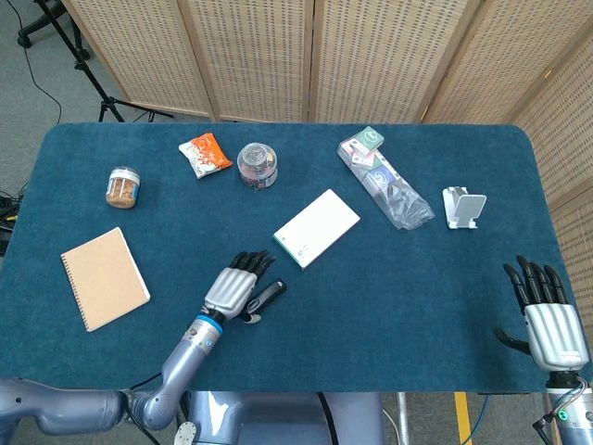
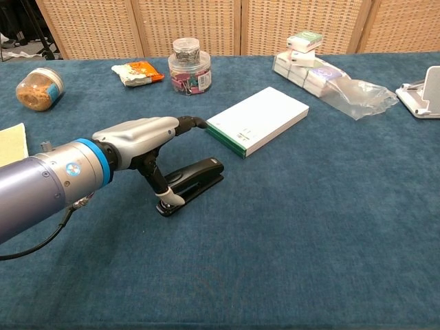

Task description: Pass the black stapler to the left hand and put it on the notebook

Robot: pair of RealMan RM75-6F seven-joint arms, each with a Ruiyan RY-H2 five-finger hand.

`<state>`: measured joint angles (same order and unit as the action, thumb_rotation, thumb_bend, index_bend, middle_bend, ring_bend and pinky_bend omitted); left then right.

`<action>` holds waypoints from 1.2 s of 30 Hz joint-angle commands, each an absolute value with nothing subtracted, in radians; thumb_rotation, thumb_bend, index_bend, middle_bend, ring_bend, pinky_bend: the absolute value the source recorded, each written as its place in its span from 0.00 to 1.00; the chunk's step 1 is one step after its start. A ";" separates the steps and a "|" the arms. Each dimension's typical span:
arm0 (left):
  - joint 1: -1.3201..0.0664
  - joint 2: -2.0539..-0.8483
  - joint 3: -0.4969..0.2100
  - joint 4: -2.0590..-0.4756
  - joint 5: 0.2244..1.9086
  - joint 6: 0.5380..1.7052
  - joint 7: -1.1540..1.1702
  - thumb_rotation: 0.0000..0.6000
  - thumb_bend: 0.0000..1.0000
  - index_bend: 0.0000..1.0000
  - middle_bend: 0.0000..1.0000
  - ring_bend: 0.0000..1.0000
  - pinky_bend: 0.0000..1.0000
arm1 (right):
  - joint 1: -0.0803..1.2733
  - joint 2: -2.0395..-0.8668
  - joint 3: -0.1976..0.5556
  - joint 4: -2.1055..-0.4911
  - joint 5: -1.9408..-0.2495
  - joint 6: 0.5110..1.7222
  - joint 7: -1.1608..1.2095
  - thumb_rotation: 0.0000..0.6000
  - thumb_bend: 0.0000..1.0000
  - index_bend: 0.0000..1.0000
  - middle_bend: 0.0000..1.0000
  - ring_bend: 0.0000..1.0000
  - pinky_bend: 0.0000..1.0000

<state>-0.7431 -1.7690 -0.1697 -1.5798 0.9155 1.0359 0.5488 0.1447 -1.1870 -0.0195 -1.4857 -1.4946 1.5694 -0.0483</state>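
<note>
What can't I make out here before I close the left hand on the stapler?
- Stapler: head view, left hand covers part of its near end; grip contact unclear.
- Chest view: thumb meets the stapler's near end; fingertips over it, touch uncertain.
- Notebook: chest view, cut off by left edge.
- Right hand: absent from chest view.

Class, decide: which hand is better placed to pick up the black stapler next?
Left. The left hand hovers right over the stapler; the right hand sits open at the table's far right edge.

black stapler (image 2: 192, 180) flat on table; tan notebook (image 1: 104, 277) lying well apart
</note>
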 commanded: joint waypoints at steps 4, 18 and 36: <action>-0.744 -1.783 -0.173 -1.546 0.898 1.032 0.531 1.00 0.00 0.03 0.00 0.00 0.00 | 0.139 -1.184 -0.011 -1.488 -1.501 1.561 -0.041 1.00 0.00 0.00 0.00 0.00 0.03; -0.734 -1.815 -0.155 -1.546 0.910 1.087 0.557 1.00 0.17 0.34 0.28 0.26 0.25 | 0.127 -1.179 0.007 -1.495 -1.518 1.536 -0.033 1.00 0.00 0.01 0.00 0.00 0.03; -0.707 -1.856 -0.158 -1.496 0.987 1.146 0.530 1.00 0.56 0.66 0.52 0.52 0.58 | 0.117 -1.178 0.023 -1.499 -1.531 1.520 -0.036 1.00 0.00 0.01 0.00 0.00 0.03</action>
